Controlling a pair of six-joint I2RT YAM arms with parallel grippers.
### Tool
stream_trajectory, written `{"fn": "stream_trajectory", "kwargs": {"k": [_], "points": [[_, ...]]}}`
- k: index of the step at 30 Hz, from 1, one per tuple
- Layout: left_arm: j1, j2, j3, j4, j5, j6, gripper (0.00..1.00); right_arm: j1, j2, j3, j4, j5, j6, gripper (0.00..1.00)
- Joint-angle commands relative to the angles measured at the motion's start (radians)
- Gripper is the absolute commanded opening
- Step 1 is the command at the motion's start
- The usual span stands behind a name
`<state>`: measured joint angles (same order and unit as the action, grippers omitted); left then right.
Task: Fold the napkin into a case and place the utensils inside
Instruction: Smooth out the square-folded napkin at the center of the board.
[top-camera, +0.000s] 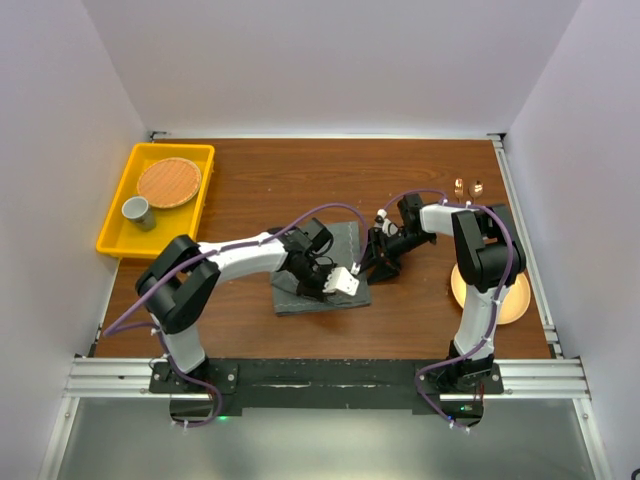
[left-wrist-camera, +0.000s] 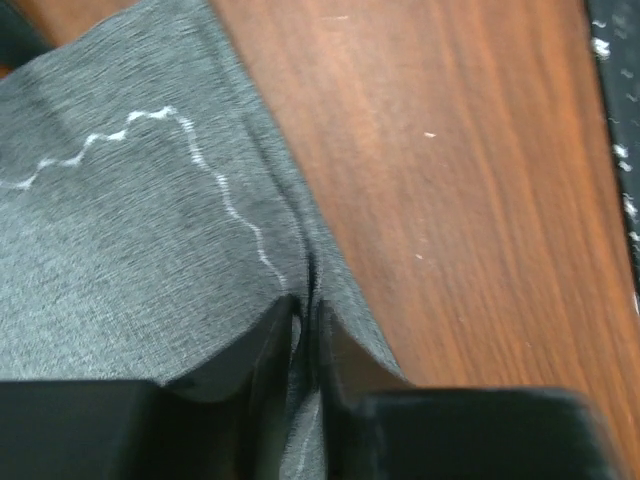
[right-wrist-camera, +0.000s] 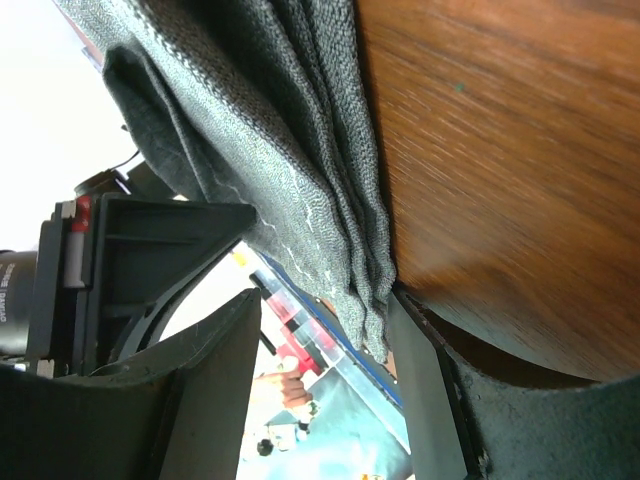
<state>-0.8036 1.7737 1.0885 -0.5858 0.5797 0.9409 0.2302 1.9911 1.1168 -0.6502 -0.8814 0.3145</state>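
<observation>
1. The napkin (top-camera: 340, 242) lies near the middle of the wooden surface (top-camera: 260, 180), partly folded, with both arms reaching over it.
2. The left end effector (top-camera: 335, 282) is at the napkin's near right part. In the left wrist view its fingers (left-wrist-camera: 250, 350) are almost together, pinching a raised ridge of the grey cloth (left-wrist-camera: 130, 230).
3. The right end effector (top-camera: 378, 258) is at the napkin's right edge. In the right wrist view its fingers (right-wrist-camera: 200, 380) stand clearly apart. The layered, stitched edge of the cloth (right-wrist-camera: 330, 200) hangs between them, against the finger on the right of that view.
4. The utensils (top-camera: 467, 187) lie at the far right of the surface, well apart from the napkin; only small copper heads can be made out.
5. A yellow-orange plate (top-camera: 515, 295) sits beneath the right arm.
6. A yellow tray (top-camera: 115, 225) at the far left holds a woven round mat (top-camera: 169, 182) and a grey cup (top-camera: 136, 211).
</observation>
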Motion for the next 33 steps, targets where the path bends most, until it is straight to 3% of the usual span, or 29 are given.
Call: {"fn": "stream_trajectory", "kwargs": {"k": [1, 3, 15, 17, 18, 21, 26, 33], "points": [[0.000, -0.060, -0.025, 0.142, -0.055, -0.048, 0.04, 0.006, 0.021, 0.021, 0.032, 0.065, -0.032, 0.58], [0.000, -0.078, -0.033, 0.178, -0.081, -0.071, 0.00, 0.006, 0.020, 0.021, 0.031, 0.065, -0.031, 0.58], [0.015, -0.089, -0.029, 0.172, -0.055, -0.087, 0.00, 0.006, 0.020, 0.018, 0.038, 0.064, -0.026, 0.58], [0.017, -0.086, -0.024, 0.117, -0.032, -0.064, 0.20, 0.004, 0.023, 0.018, 0.038, 0.070, -0.028, 0.58], [0.017, -0.082, -0.004, 0.091, -0.008, -0.060, 0.40, 0.006, 0.021, 0.018, 0.037, 0.071, -0.029, 0.57], [0.030, -0.079, 0.063, -0.018, 0.054, -0.074, 0.53, 0.006, 0.025, 0.020, 0.034, 0.082, -0.035, 0.56], [0.164, -0.069, 0.161, -0.098, 0.140, -0.141, 0.53, 0.008, 0.029, 0.020, 0.032, 0.091, -0.038, 0.54], [0.251, 0.012, 0.180, -0.074, 0.071, -0.181, 0.51, 0.006, 0.046, 0.032, 0.023, 0.107, -0.041, 0.48]]}}
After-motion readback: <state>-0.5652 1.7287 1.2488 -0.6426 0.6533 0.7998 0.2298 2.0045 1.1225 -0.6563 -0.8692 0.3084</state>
